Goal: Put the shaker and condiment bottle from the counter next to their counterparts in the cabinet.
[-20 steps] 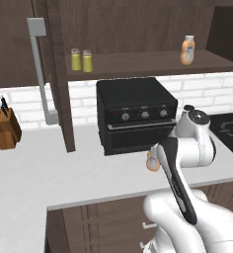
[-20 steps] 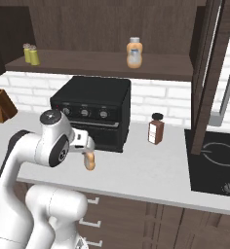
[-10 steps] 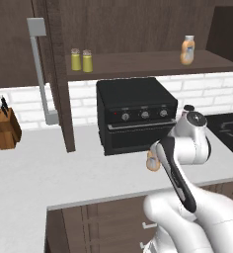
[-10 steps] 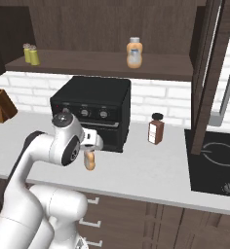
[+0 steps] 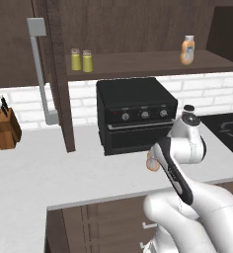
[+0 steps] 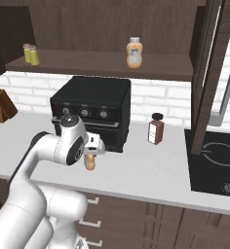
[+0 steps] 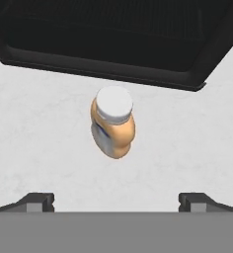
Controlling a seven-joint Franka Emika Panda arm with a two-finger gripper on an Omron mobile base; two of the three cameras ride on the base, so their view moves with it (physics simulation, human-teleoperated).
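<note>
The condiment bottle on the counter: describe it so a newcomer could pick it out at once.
Find the black countertop oven on the pale counter. Just in front of it stands the condiment bottle, directly under the open claw. It is small, rounded and orange with a pale cap, unlike the dark red-brown jar to the oven's right, and its twin sits up on the cabinet shelf.

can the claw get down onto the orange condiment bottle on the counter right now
Probably yes. The claw is open above the condiment bottle, which stands on bare counter; the black oven behind it looks clear of the fingers' path.
</note>
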